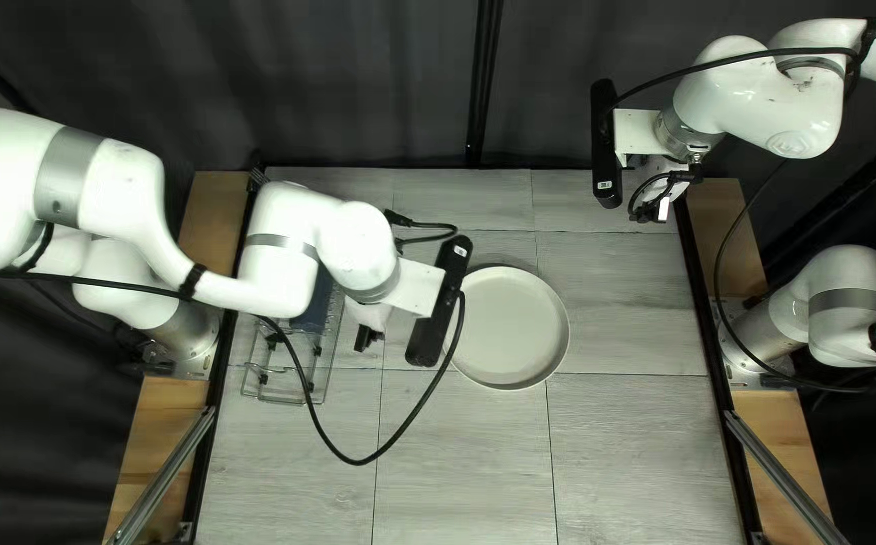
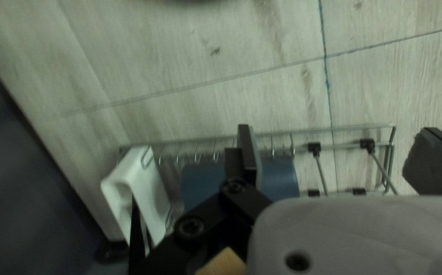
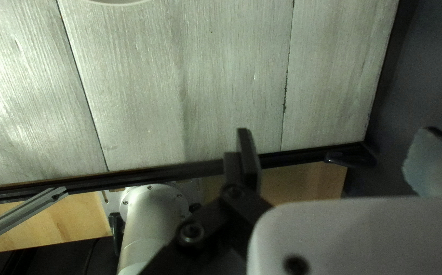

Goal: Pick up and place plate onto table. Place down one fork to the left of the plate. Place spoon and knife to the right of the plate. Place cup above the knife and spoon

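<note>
A cream plate lies flat on the table. Its rim just enters the right wrist view. My left gripper hangs left of the plate, near the wire rack; in its wrist view the gripper is open above the rack. A blue item sits in the rack, partly behind one finger, and a white holder stands at the rack's end. I cannot make out cutlery or a cup. My right gripper is up at the far right; its own view shows it open and empty.
A black cable loops from my left arm over the table. Another black cable with a connector shows behind the left wrist. Dark rails and wooden boards border the sides, with a metal bar at the right.
</note>
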You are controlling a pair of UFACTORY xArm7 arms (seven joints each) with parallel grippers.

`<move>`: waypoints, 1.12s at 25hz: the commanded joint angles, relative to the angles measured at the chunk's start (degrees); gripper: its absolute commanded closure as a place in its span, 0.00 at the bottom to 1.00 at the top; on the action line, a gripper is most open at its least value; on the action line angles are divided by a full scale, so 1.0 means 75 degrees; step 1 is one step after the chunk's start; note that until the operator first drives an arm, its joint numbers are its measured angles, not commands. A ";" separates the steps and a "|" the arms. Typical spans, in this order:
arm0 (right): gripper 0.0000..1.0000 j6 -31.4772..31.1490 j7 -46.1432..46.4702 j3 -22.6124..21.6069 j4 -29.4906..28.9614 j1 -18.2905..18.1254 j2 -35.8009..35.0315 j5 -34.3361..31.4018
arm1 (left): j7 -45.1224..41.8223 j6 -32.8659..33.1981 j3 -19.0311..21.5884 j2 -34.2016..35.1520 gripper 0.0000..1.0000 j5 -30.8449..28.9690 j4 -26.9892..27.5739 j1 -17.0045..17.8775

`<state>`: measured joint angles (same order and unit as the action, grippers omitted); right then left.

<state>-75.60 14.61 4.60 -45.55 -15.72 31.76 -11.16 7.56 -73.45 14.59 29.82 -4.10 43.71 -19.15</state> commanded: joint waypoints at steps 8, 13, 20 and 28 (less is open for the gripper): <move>0.00 0.0000 0.0000 0.0000 0.0000 0.0000 0.0000 0.0000 | 0.0580 -0.0567 -0.1514 0.1380 0.00 -0.0635 -0.1071 -0.1018; 0.00 0.0000 0.0000 0.0000 0.0000 0.0000 0.0000 0.0000 | 0.0660 -0.0425 -0.1744 0.1326 0.00 -0.0847 -0.1256 -0.1234; 0.00 0.0000 0.0000 0.0000 0.0000 0.0000 0.0000 0.0000 | 0.1096 0.0307 -0.2130 0.1616 0.00 -0.1156 -0.1841 -0.1357; 0.00 0.0000 0.0000 0.0000 0.0000 0.0000 0.0000 0.0000 | 0.1383 0.0990 -0.2508 0.1616 0.00 -0.1300 -0.2298 -0.1482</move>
<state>-75.60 14.61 4.60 -45.55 -15.72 31.76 -11.16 17.64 -66.71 -3.75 42.17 -13.79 26.95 -30.12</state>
